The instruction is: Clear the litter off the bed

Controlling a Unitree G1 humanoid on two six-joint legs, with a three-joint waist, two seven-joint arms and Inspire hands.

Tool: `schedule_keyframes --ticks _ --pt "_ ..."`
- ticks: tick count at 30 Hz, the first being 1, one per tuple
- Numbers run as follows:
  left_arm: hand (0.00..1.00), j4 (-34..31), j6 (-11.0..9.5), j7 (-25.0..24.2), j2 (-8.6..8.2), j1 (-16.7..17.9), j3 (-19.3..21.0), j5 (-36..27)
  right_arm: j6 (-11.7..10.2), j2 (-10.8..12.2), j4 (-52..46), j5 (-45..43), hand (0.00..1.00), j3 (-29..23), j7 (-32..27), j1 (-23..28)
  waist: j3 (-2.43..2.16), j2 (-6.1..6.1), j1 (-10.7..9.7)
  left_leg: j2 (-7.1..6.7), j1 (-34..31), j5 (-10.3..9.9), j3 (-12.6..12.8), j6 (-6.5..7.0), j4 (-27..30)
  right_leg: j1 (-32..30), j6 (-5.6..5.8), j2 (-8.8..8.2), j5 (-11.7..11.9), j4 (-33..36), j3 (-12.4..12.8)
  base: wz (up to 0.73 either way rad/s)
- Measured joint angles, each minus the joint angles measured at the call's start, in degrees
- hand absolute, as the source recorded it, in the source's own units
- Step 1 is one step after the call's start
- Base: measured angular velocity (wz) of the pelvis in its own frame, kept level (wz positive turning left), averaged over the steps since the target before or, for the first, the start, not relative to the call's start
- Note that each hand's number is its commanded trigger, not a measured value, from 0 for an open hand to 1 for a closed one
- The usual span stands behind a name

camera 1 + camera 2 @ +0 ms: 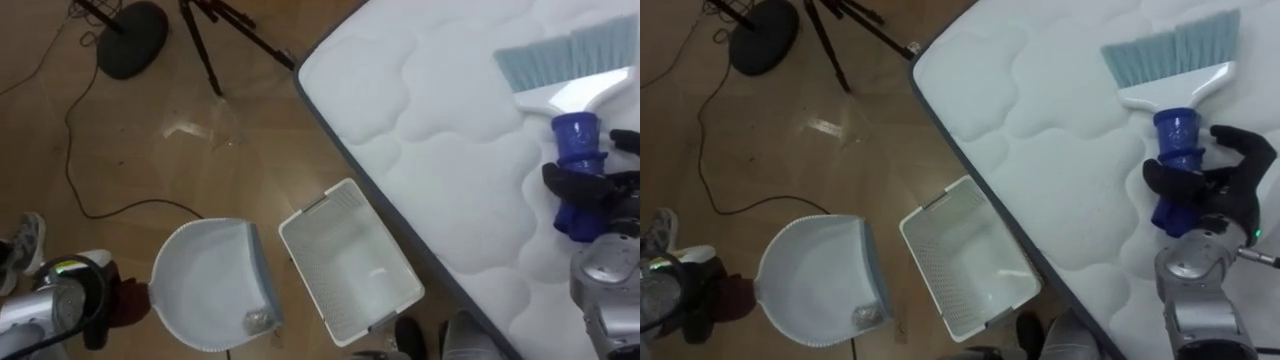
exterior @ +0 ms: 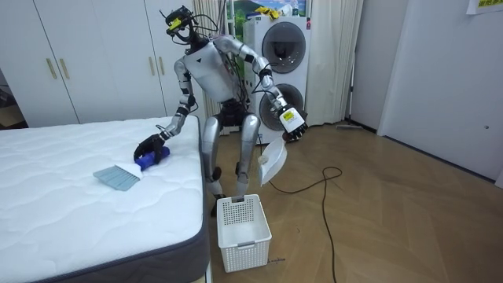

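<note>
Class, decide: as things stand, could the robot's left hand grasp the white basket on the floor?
Probably not: the left hand is full, holding the dustpan, though nothing stands between it and the basket beside it.

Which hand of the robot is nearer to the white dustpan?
Left. The left hand holds the dustpan by its handle over the floor; the right hand is apart on the mattress, gripping the brush.

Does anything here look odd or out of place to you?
Nothing is spilled or broken. The only oddity: the left robot hand holds the dustpan out over the floor beside the basket, apart from the mattress, where the right robot hand grips the brush.
</note>
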Motion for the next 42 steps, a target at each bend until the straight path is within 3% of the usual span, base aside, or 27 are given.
schedule_keyframes --ticks 4,18,24,28,32,35,42 --pt "1.0 -0.03 -0.01 1.07 0.0 0.81 -0.02 -0.04 -0.1 0.0 0.0 0.04 0.0 0.21 -0.36 0.08 0.01 0.01 0.18 0.0 0.32 -0.01 0.3 0.01 -0.13 0.13 0.03 0.05 -0.08 0.1 0.3 -0.03" --pt "1.0 -2.3 -0.1 4.89 0.0 8.56 0.14 -0.05 -0.28 0.0 0.07 0.06 0.0 0.57 -1.7 0.41 0.04 -0.07 0.33 -0.03 0.28 -0.11 0.36 0.13 0.12 0.16 0.19 0.13 -0.25 0.26 0.56 0.0" --pt "1.0 -2.3 -0.33 4.86 0.24 6.44 0.15 0.06 -0.6 -0.09 0.03 0.02 0.0 -0.11 -1.42 0.35 -0.02 0.09 0.28 -0.45 0.06 -0.12 0.37 0.13 0.27 -0.25 0.28 -0.42 -0.53 0.92 0.51 0.02" --pt "1.0 -2.11 -1.12 4.82 2.6 3.19 0.15 0.05 -1.38 -0.14 -0.07 0.02 0.0 -0.16 -1.44 0.3 -0.03 0.44 0.14 -0.44 -0.69 -0.22 0.36 0.29 0.96 -0.79 0.31 -0.4 -0.57 1.23 0.5 0.01" --pt "1.0 -1.92 -1.17 4.89 4.58 0.79 0.15 -0.06 -2.18 -1.1 -0.28 -0.22 0.0 -0.12 -1.45 0.26 -0.01 2.2 0.03 -0.46 -0.56 -0.34 0.46 0.49 1.02 -0.67 0.45 -0.41 -0.5 1.22 0.63 -0.01" --pt "1.0 -1.2 -1.17 5.46 4.65 -0.1 0.15 -0.07 -2.76 -1.65 -0.27 -0.39 0.0 0.07 -1.38 0.38 0.0 2.84 0.24 -0.46 0.07 -0.35 1.22 0.52 0.62 -0.67 0.44 -0.39 -0.5 1.61 1.34 -0.11" --pt "1.0 -1.37 -1.56 8.28 4.13 0.68 0.12 -1.22 -3.52 -1.65 0.1 0.03 0.0 0.78 -1.34 0.78 0.42 2.27 -0.06 -0.38 1.55 -0.41 1.96 0.44 0.38 0.43 0.43 -0.06 -1.15 1.9 2.24 -0.04"
